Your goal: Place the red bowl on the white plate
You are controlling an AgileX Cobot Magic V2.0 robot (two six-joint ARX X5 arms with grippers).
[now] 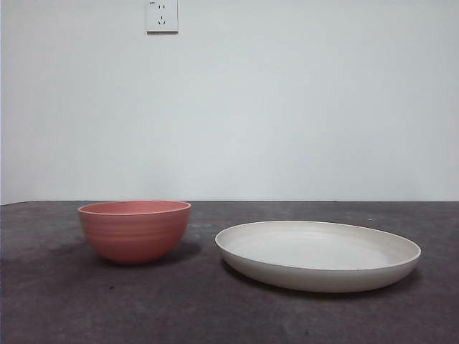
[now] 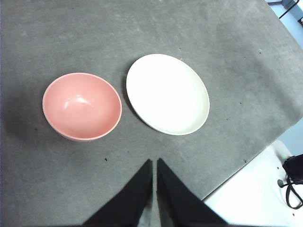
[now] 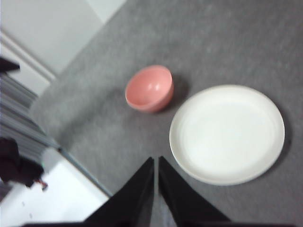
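The red bowl (image 1: 134, 231) sits upright on the grey table (image 1: 57, 308), empty. The white plate (image 1: 318, 255) lies just beside it, also empty; a narrow strip of bare mat shows between the two, so they are not touching. Nothing is placed yet.

Both arms wait high above. The left gripper (image 2: 154, 163) has its jaws pressed nearly together, only a thin slit between them, and holds nothing. The right gripper (image 3: 155, 161) is in the same state: jaws almost closed, nothing held. Neither is near the bowl.

Risks as we judge them:
- The jaws must open before any descent; coming down closed would strike the rim or shove the bowl.
- A rim pinch looks the likely grasp. The bowl wall is smooth and curved, so a shallow bite could slip and tip the bowl.
- With so small a gap, a push toward the plate knocks rim on rim and may skid the plate.
- The plate has a raised rim; a low carry would catch it. The bowl needs lifting clear first.

Room: open mat lies all round the pair. In the wrist views the table edge is well apart from both dishes. A wall socket (image 1: 162, 16) hangs on the far wall, out of the way.
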